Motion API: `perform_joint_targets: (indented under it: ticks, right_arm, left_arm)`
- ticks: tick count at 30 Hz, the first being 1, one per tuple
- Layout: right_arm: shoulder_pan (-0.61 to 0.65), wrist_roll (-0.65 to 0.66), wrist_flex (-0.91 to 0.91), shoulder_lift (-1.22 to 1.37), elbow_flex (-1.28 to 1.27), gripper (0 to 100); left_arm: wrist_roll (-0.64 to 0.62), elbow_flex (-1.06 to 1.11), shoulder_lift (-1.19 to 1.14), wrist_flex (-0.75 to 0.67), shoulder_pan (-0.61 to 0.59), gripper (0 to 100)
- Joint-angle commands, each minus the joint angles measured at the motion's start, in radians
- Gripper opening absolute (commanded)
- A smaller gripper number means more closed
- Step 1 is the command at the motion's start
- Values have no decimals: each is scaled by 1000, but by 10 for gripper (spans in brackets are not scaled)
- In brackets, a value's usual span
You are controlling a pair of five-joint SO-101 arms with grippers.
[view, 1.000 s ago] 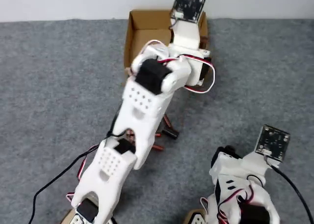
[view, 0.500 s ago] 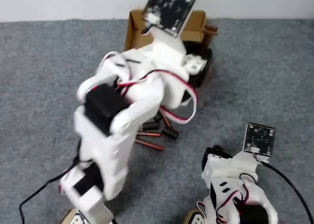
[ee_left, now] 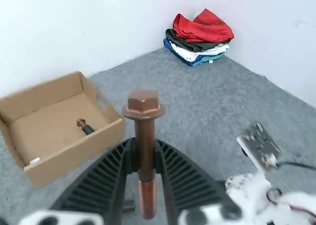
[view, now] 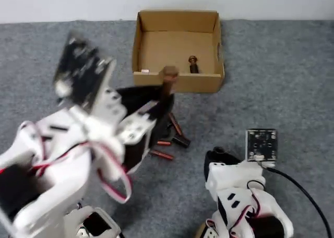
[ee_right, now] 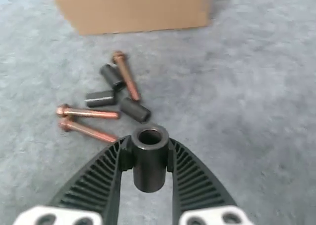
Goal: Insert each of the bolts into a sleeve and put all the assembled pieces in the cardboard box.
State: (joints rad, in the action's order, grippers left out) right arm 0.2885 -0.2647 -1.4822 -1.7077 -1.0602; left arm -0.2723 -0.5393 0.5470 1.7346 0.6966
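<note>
My left gripper (ee_left: 144, 151) is shut on a copper bolt (ee_left: 143, 136), held upright with its hex head on top. In the high view this bolt (view: 168, 81) hangs just in front of the cardboard box (view: 203, 83). One assembled piece (view: 193, 64) lies inside the box (ee_left: 74, 153). My right gripper (ee_right: 149, 151) is shut on a black sleeve (ee_right: 149, 161), bore facing up, low over the carpet near the loose parts. Three loose bolts (ee_right: 89, 112) and three loose sleeves (ee_right: 135, 110) lie on the carpet between the box and the arms.
Grey carpet covers the table. The loose parts pile (view: 169, 139) sits between both arms. A stack of folded clothes (ee_left: 197, 35) lies in the far corner by the white wall. The right arm's body (view: 245, 201) stands at the near right.
The left arm has swung back from over the box toward the near left, still carrying the bolt. The box's inside is uncovered. The right arm has shifted slightly left.
</note>
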Motion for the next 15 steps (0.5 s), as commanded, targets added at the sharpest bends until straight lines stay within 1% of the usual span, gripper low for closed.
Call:
perform_joint_targets:
  ticks: [1, 6, 9, 13, 15]
  right_arm:
    - [73, 14, 67, -2, 54, 8]
    - [211, 15, 148, -1, 54, 8]
    - [286, 15, 197, -1, 55, 8]
    - [378, 20, 243, 8, 54, 8]
    - [426, 52, 255, 8, 52, 8]
  left_arm:
    - [8, 111, 150, -74, -2, 5]
    - [8, 363, 359, -161, -3, 5]
    - [5, 553, 486, -224, -11, 5]
    - [-11, 817, 664, -396, -89, 5]
    - [-12, 946, 753, -482, -120, 5]
